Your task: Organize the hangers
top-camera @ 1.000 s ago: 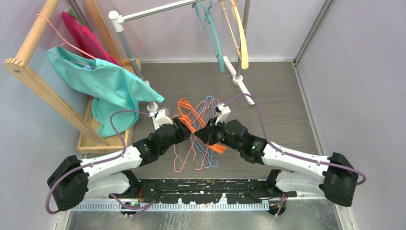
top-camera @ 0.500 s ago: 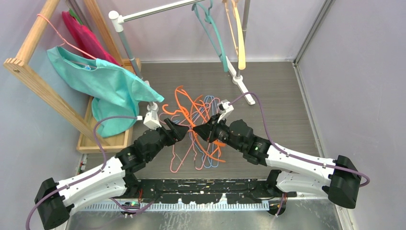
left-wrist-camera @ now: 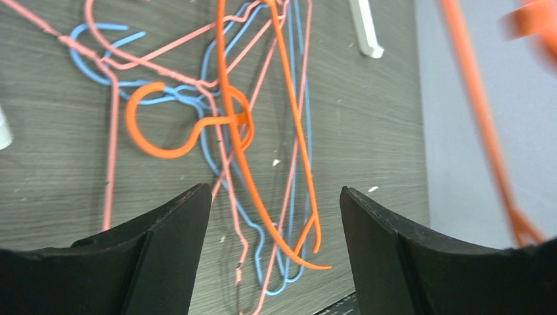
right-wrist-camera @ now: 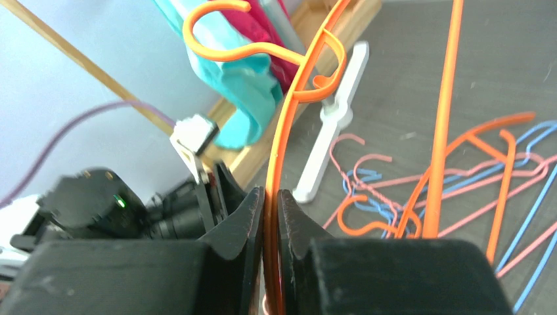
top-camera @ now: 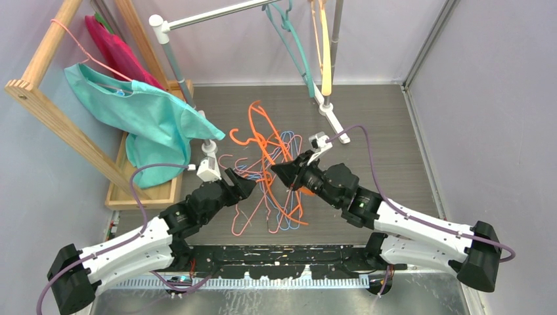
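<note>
My right gripper [top-camera: 276, 170] is shut on a thick orange hanger [top-camera: 257, 125] and holds it up off the pile. In the right wrist view the jaws [right-wrist-camera: 270, 197] pinch its arm, and its hook [right-wrist-camera: 223, 33] points up and left. My left gripper [top-camera: 251, 184] is open and empty, just left of the pile. Below its spread jaws [left-wrist-camera: 272, 223] lie a second orange hanger [left-wrist-camera: 230, 125] and tangled pink [left-wrist-camera: 111, 151] and light-blue [left-wrist-camera: 164, 102] wire hangers. A teal hanger [top-camera: 293, 49] and a cream one [top-camera: 326, 59] hang on the silver rail [top-camera: 210, 14].
The rail's white foot [top-camera: 334, 121] lies just behind the pile. At the left, a wooden rack [top-camera: 49, 108] carries a teal shirt [top-camera: 141, 108] on a pink wire hanger, above a wooden tray [top-camera: 141, 197]. Grey walls close in the back and right.
My right gripper has lifted the orange hanger out of the pile, and its hook has swung up and left. My left arm has drawn back toward the near left. The hung hangers sway.
</note>
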